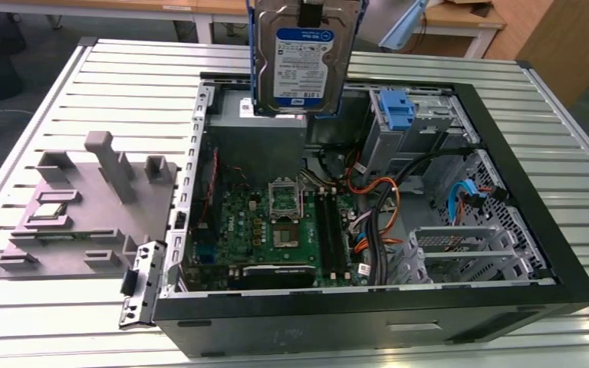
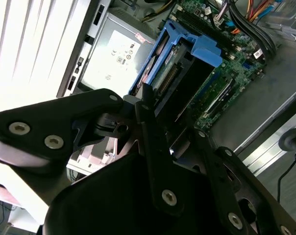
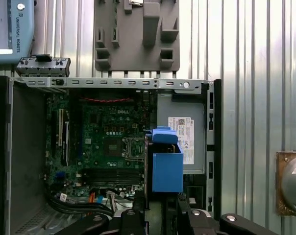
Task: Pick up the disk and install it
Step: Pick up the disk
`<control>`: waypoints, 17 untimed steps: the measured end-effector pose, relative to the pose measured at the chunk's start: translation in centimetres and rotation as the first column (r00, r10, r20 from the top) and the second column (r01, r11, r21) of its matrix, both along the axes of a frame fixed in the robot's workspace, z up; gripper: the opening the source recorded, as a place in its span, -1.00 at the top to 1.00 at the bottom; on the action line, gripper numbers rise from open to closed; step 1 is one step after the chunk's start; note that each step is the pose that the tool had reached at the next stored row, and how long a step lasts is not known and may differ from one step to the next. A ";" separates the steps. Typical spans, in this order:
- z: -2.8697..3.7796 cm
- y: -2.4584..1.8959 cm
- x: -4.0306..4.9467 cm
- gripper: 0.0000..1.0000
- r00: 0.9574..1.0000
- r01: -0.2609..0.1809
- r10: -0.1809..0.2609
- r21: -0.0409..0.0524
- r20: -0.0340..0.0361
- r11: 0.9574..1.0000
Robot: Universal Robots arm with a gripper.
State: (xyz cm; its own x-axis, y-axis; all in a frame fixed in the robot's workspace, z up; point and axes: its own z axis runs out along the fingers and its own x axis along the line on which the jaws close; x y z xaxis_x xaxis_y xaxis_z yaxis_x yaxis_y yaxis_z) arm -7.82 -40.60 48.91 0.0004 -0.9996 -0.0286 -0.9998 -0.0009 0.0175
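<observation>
The disk [image 1: 303,61], a silver-grey drive with a blue-and-white label and blue side rails, hangs upright in the air over the rear part of the open computer case [image 1: 540,253]. My gripper [image 3: 160,211] is shut on its upper end. In the first wrist view the disk [image 3: 166,164] shows edge-on, its blue rail over the gap between motherboard and power supply. In the second wrist view the dark fingers [image 2: 149,115] clamp the disk [image 2: 180,61] on both sides.
Inside the case lie the green motherboard [image 1: 274,226], the grey power supply [image 3: 183,134] with a white sticker, orange and black cables [image 1: 382,203], a blue bracket [image 1: 398,112] in the drive bay and a metal cage [image 1: 463,247]. A grey fixture [image 1: 80,203] sits on the slatted table [image 1: 28,322].
</observation>
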 end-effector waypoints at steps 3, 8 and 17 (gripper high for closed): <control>0.00 -0.10 0.00 0.30 1.000 0.000 0.000 0.000 0.000 1.000; 0.00 -0.43 0.00 0.30 1.000 0.000 0.000 0.000 0.000 1.000; 0.00 -0.48 0.22 0.30 1.000 0.000 0.000 0.000 0.000 1.000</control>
State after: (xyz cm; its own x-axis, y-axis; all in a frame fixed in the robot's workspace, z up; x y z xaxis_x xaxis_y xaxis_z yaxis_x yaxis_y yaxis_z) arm -7.61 -41.08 48.91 0.0005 -0.9996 -0.0284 -0.9998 -0.0010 0.0176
